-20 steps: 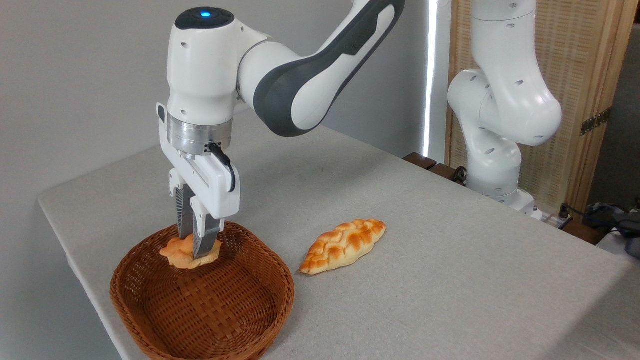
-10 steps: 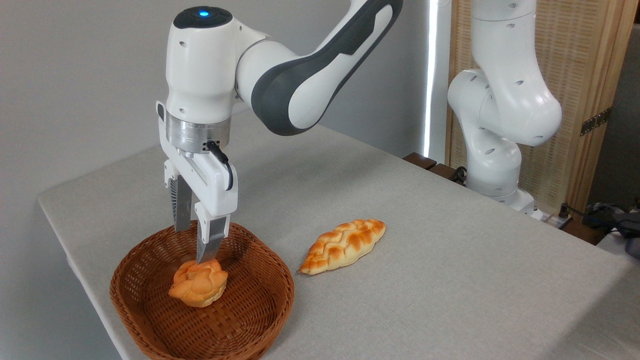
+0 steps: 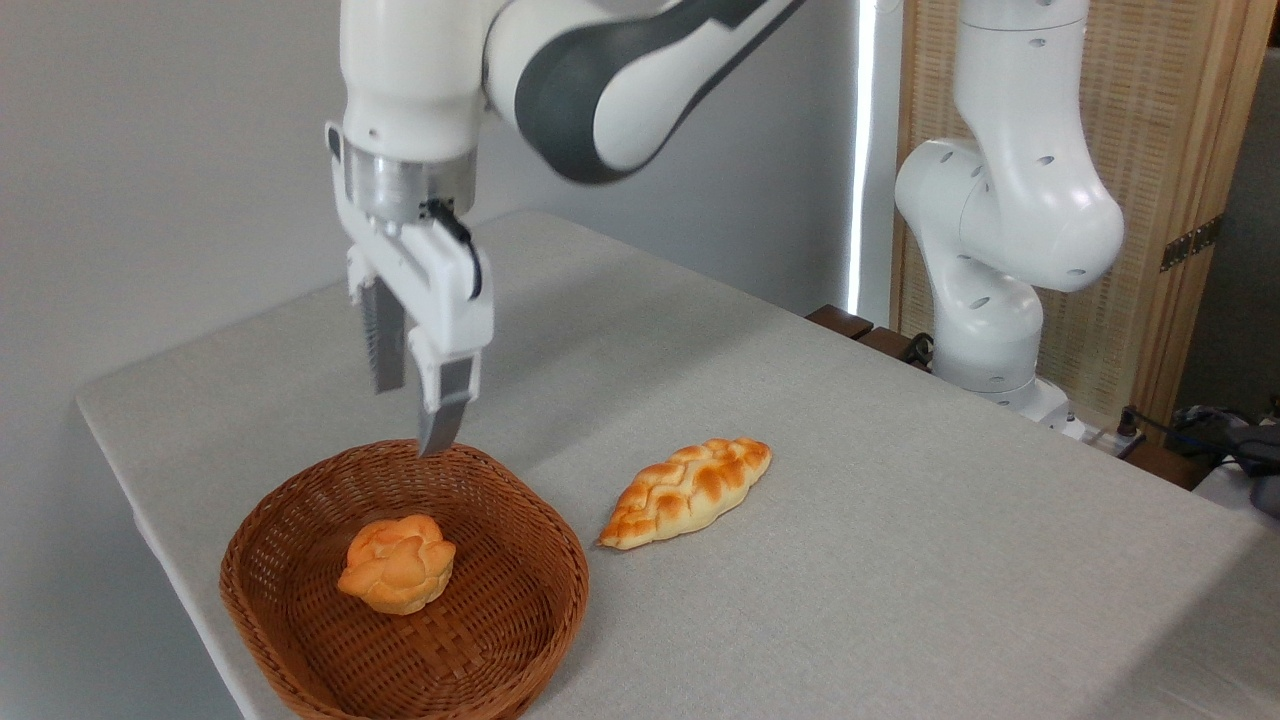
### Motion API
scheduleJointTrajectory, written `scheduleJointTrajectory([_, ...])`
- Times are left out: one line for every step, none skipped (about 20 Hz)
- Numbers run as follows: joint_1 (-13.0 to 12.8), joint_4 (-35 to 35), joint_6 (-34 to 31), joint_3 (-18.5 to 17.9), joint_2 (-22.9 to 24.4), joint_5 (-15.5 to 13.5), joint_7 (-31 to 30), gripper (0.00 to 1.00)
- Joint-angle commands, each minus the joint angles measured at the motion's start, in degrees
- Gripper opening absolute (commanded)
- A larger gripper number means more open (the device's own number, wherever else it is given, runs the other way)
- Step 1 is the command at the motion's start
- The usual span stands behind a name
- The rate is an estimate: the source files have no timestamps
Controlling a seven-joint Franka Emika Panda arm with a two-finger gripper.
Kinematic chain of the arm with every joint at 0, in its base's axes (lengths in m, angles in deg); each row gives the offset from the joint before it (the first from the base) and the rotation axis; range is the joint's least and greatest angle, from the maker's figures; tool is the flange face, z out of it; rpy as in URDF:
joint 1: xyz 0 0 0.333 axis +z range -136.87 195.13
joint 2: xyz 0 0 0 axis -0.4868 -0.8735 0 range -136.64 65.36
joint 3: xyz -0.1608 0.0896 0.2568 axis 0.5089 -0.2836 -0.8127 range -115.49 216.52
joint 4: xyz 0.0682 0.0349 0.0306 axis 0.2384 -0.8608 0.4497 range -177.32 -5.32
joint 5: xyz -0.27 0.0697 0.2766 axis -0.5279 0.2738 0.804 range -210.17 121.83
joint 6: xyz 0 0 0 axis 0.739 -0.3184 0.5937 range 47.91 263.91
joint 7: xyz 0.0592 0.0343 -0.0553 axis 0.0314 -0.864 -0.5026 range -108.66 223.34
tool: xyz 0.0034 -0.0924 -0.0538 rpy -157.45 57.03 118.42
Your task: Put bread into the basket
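A second ago the bread (image 3: pixel 397 563) was clamped between the jaws just above the far part of the basket (image 3: pixel 300 640); it has since been let go and is now lying on the basket's woven floor, a little nearer the camera than where it was held. The gripper (image 3: pixel 412 420) has been spread apart and raised, so that its fingertips (image 3: pixel 440 435) are seen at about the level of the basket's far rim, apparently clear of it.
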Motion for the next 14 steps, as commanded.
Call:
scheduleJointTrajectory([0.0,5.2,-11.2,-0.9,0.5,1.0,-1.2,1.0])
scheduleJointTrajectory([0.0,7.0,-14.3,-1.7,0.4,2.4,-2.1,1.0])
scheduleJointTrajectory([0.0,8.8,-16.8,-2.2,0.4,4.2,-2.8,1.0])
scheduleJointTrajectory([0.1,9.9,-19.4,-2.2,0.4,6.5,-3.2,1.0])
scheduleJointTrajectory([0.1,10.9,-21.3,-2.2,0.4,8.9,-4.0,1.0])
scheduleJointTrajectory([0.0,11.6,-22.5,-2.2,0.4,10.7,-5.4,1.0])
scheduleJointTrajectory([0.1,11.9,-23.2,-2.2,0.4,11.4,-7.5,1.0])
scheduleJointTrajectory([0.1,11.9,-23.2,-2.2,0.4,11.4,-10.1,1.0])
scheduleJointTrajectory([0.1,12.3,-23.2,-2.2,0.4,11.4,-12.6,1.0])
scheduleJointTrajectory([0.1,12.8,-23.2,-2.3,0.3,11.5,-13.8,1.0])
scheduleJointTrajectory([0.5,13.2,-23.2,-2.4,0.3,11.4,-13.8,1.0])
scheduleJointTrajectory([1.7,13.4,-23.2,-2.3,0.3,11.3,-13.7,1.0])
scheduleJointTrajectory([2.7,13.6,-23.2,-2.2,0.3,11.0,-13.5,1.0])
scheduleJointTrajectory([3.0,13.9,-23.1,-2.1,0.3,10.8,-13.5,1.0])
